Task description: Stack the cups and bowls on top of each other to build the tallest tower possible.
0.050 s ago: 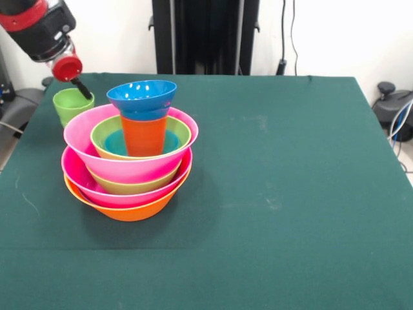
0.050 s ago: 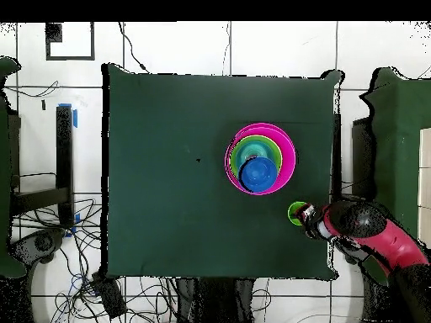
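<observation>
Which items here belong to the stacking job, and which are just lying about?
Job: nested tower of glossy plastic bowls, orange-red plastic tumbler in it, blue plastic bowl on top, light green plastic tumbler standing apart, robot hand at its rim.
Lying about: dark green tablecloth; floor cables.

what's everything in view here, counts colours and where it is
orange bowl: 1, orange, bottom of the tower, on the table
pink bowls: 2, pink, one above the orange bowl, one higher up
green bowls: 2, yellow-green, one between the pink bowls, one inside the upper pink bowl
teal bowl: 1, teal, inside the upper green bowl, mostly hidden
orange cup: 1, orange-red, upright in the tower's centre
blue bowl: 1, blue, on top of the orange cup
green cup: 1, light green, on the table beside the tower
table: 1, dark green cloth
gripper: 1, black tip at the green cup's rim, on a red and black arm
</observation>
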`<control>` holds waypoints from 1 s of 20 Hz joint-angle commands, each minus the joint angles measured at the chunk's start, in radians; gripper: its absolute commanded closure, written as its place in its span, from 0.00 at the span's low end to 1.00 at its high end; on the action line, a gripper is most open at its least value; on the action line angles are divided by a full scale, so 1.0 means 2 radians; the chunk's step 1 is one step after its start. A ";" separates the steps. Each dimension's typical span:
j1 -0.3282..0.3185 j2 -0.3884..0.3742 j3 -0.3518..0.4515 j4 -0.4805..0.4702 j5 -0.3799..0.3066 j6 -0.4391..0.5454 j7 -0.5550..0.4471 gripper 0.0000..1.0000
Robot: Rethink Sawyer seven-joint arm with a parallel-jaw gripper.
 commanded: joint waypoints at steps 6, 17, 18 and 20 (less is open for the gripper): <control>-0.005 0.060 0.046 -0.029 -0.039 -0.058 -0.080 0.00; -0.016 0.051 0.056 -0.033 -0.069 -0.064 -0.111 1.00; -0.016 0.051 0.058 -0.037 -0.067 -0.046 -0.117 1.00; -0.017 0.051 0.062 -0.042 -0.065 -0.033 -0.120 1.00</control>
